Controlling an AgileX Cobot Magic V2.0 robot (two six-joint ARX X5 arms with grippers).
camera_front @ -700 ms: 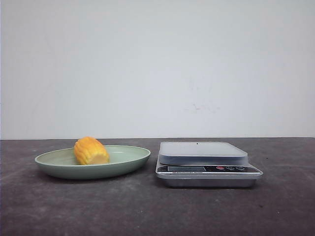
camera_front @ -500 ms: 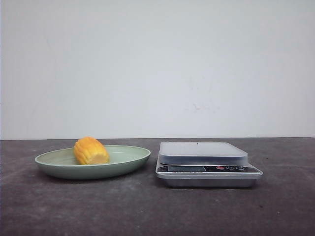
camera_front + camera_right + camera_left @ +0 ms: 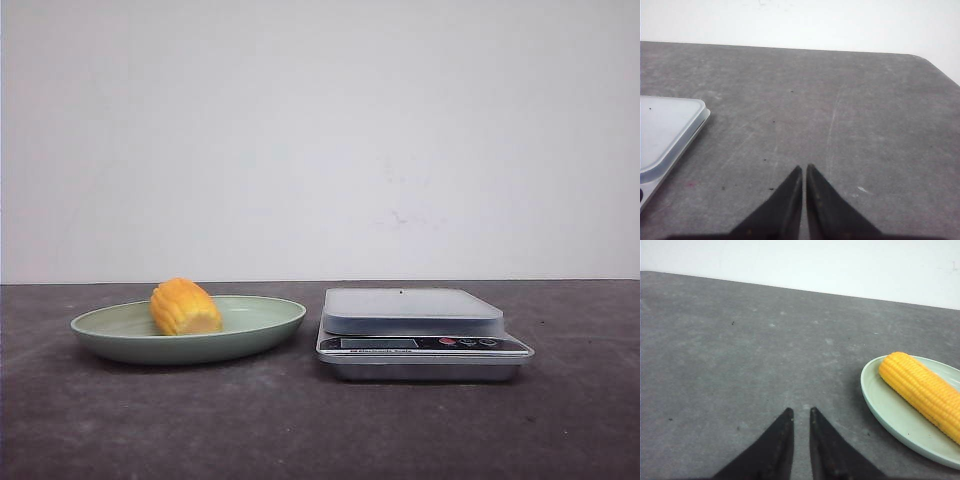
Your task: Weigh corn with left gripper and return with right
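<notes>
The corn (image 3: 184,307) is a yellow-orange cob lying in a pale green plate (image 3: 260,330) on the left of the table. In the left wrist view the corn (image 3: 922,390) shows lengthways on the plate (image 3: 880,400). My left gripper (image 3: 800,411) hovers over bare table beside the plate, its black fingers almost together and empty. My right gripper (image 3: 804,167) is shut and empty over bare table beside the scale (image 3: 665,130). Neither arm shows in the front view.
A silver kitchen scale (image 3: 415,325) with a flat pale platform stands right of the plate, its display and buttons on the near face. A white wall closes the back. The table's rounded far corner (image 3: 920,57) shows in the right wrist view.
</notes>
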